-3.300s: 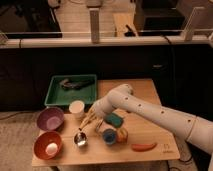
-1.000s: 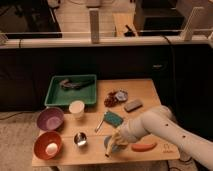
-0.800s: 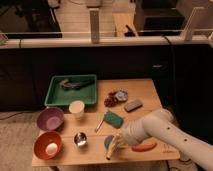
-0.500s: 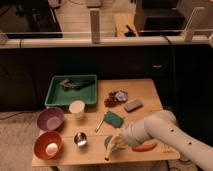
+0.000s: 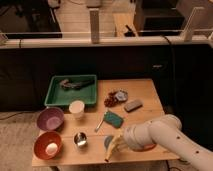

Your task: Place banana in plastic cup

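My gripper point(image 5: 116, 146) is at the front of the table, at the end of the white arm point(image 5: 160, 137) that reaches in from the right. It is open, with a pale-yellow curved piece pointing down and to the left. The open gripper is right over the plastic cup point(image 5: 107, 141), a short blue cup that the gripper largely covers. Whether the banana's tip is inside the cup or in front of it cannot be told.
A shiny metal cup point(image 5: 80, 139) stands just left of the blue cup. Also on the table are a cream cup point(image 5: 76, 108), purple bowl point(image 5: 49, 119), orange bowl point(image 5: 46, 145) holding a round whitish thing, green tray point(image 5: 71, 90), teal sponge point(image 5: 114, 118), red grapes point(image 5: 109, 100) and a grey object point(image 5: 132, 105).
The gripper has come from the table's middle to the front and risen a little over the blue cup. In the last half second it has hardly moved.
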Motion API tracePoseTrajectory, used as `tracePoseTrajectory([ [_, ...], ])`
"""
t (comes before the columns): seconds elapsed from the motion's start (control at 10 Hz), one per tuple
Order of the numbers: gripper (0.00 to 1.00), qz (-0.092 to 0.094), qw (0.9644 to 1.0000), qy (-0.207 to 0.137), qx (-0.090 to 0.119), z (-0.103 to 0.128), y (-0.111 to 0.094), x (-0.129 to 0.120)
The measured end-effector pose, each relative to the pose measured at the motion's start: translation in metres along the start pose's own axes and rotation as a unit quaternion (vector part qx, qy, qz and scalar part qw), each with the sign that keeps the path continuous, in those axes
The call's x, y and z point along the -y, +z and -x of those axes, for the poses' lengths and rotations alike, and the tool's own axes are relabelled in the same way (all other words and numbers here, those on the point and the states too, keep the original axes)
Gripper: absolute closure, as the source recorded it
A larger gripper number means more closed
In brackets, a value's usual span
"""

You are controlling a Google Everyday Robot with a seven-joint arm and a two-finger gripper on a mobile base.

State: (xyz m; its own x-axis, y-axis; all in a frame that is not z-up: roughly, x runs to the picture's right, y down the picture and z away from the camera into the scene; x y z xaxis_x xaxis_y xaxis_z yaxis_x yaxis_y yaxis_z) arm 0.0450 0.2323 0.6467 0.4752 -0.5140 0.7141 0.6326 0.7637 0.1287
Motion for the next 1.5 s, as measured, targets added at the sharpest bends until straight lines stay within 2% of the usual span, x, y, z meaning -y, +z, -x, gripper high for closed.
tracePoseTrajectory([
  [0.2,0.2,-0.034,0.9993,0.011,0.011,0.002,0.003,0.016],
  [0.4,0.2,-0.07,0.9968,0.015,0.035,0.006,0.007,0.034],
  [0.6,0.2,-0.085,0.9951,0.026,0.044,0.005,0.008,0.041],
  [0.9,0.2,-0.094,0.9924,0.054,0.057,-0.001,0.006,0.046],
  [1.5,0.2,-0.095,0.9923,0.055,0.059,-0.001,0.006,0.046],
])
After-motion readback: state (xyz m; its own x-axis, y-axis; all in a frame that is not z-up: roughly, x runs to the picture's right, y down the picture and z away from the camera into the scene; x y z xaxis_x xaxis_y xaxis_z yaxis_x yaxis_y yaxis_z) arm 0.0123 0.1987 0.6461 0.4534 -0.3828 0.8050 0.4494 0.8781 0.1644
